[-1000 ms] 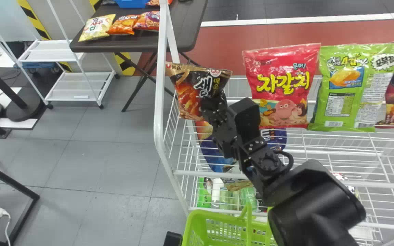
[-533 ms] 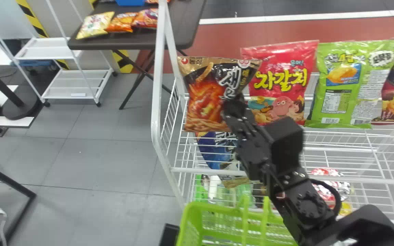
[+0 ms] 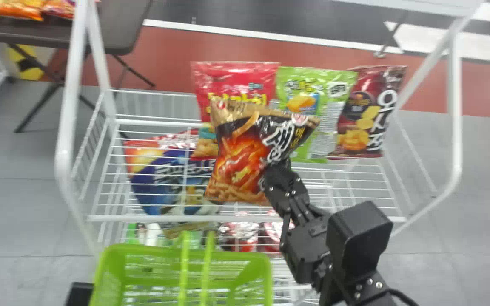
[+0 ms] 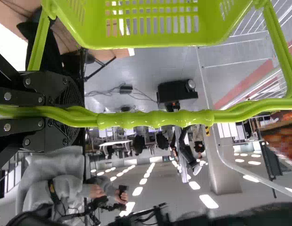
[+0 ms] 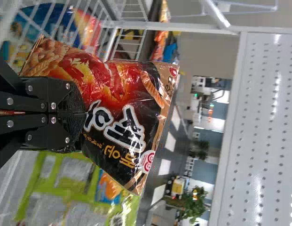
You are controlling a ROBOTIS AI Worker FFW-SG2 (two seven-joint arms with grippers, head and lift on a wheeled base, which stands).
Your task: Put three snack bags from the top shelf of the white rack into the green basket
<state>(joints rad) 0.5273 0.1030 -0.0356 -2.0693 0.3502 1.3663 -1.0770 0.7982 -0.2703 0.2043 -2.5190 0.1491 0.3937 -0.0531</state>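
In the head view my right gripper (image 3: pixel 274 172) is shut on a black-and-orange snack bag (image 3: pixel 238 159), held upright above the white rack and overlapping the red bag (image 3: pixel 236 80) behind. The right wrist view shows the gripper (image 5: pixel 83 113) pinching that bag (image 5: pixel 106 77) at one side. A dark part of my left gripper (image 3: pixel 79 293) stands beside the green basket (image 3: pixel 243 256), in front of the rack. In the left wrist view the left gripper (image 4: pixel 73 112) is closed around the handle (image 4: pixel 155 119) of the basket (image 4: pixel 136 40).
Green (image 3: pixel 313 106) and dark red (image 3: pixel 364 114) bags stand along the back of the top shelf (image 3: pixel 347 178). A blue bag (image 3: pixel 155 187) lies under its wires. White rack posts (image 3: pixel 68 140) rise left and right. A dark table (image 3: pixel 113 29) is behind at left.
The head view has swung right, so rack and basket appear farther left. The held bag has come forward and right relative to the rack, with my right arm, and now overlaps the red bag.
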